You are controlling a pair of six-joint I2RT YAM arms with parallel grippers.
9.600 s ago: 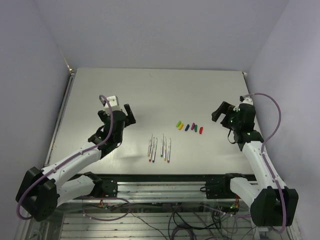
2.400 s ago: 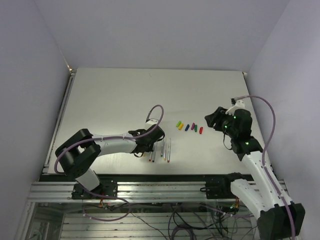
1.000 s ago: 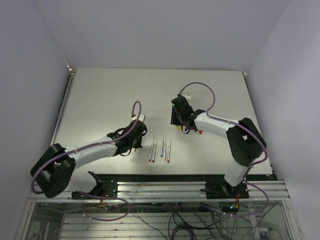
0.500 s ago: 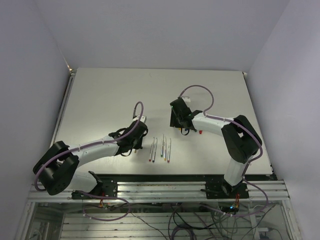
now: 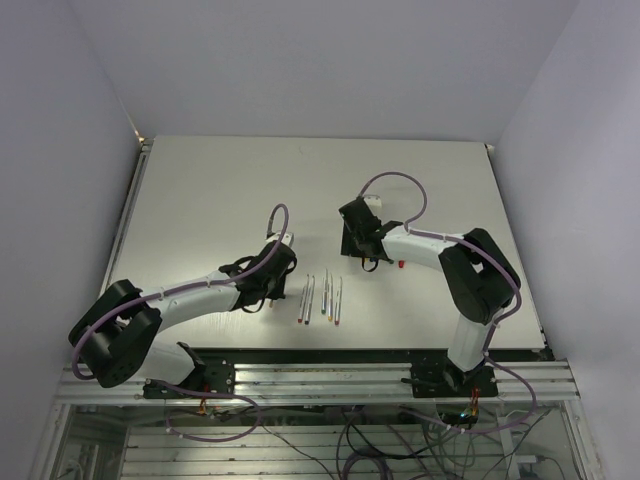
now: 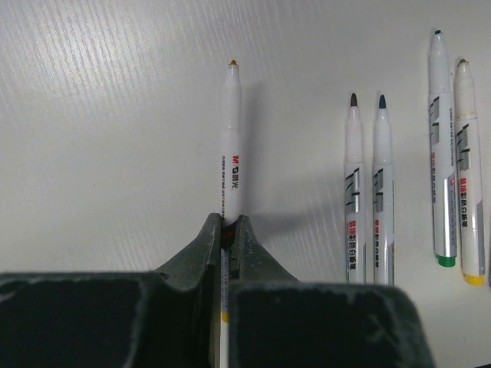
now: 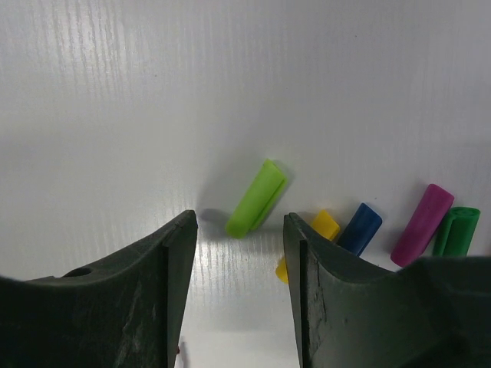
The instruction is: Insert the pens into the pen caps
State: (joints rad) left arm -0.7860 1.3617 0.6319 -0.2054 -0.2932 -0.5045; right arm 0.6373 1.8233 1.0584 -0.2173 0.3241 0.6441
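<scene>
Left gripper point(image 6: 229, 228) clamped on orange-tipped pen point(image 6: 232, 138), tip pointing away. Five other pens point(image 6: 382, 192) lie beside it on tabletop point(image 6: 115, 115). Right gripper point(image 7: 239, 230) partly open, empty. Lime-green cap point(image 7: 258, 196) sits in the gap between its fingers.

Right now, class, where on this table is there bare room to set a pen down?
Bare: the far strip of the table beyond both hands, from corner to corner. Crowded: the near centre, where five pens lie beside the left hand, which grips a sixth pen, and the caps clustered under the open right hand.
</scene>
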